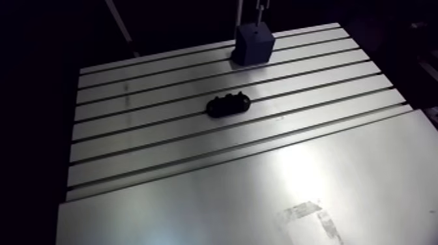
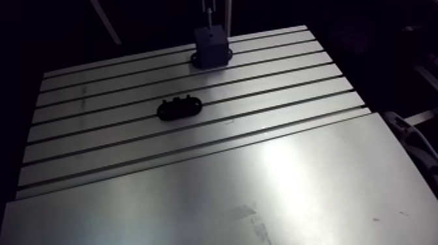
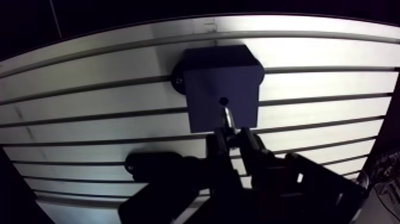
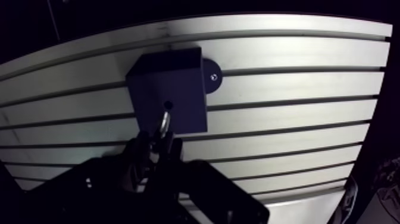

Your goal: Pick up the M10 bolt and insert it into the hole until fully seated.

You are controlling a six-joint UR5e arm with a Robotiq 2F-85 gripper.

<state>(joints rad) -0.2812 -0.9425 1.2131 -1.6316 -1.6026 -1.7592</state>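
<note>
Slotted aluminium bench (image 1: 163,130) is seen brightly lit against a dark surround, with its long parallel grooves running across the arm view. A smooth metal sheet (image 1: 261,202) is laid over the near part of the bench, and patches of worn tape residue (image 1: 313,215) are noted on it.

A dark grey square block (image 1: 254,42) is stood upright near the far edge of the bench. At its base a black oval base with small bright screw heads is seen, lying flat on the bench and sticking out from under the block on both sides. A black oval fixture (image 1: 228,104) is laid across a groove near the middle of the bench, well apart from the block. In the wrist view it is partly hidden under the gripper.

The gripper (image 3: 235,143) is held over the block's near edge. Its two fingers (image 3: 221,143) are closed on a shiny metal M10 bolt (image 3: 230,119), which is pinched between the tips and pointed at the block's top face.

A small round hole (image 3: 223,100) is seen in that top face. The bolt's free end is placed just beside the hole. Whether it has entered cannot be told.
</note>
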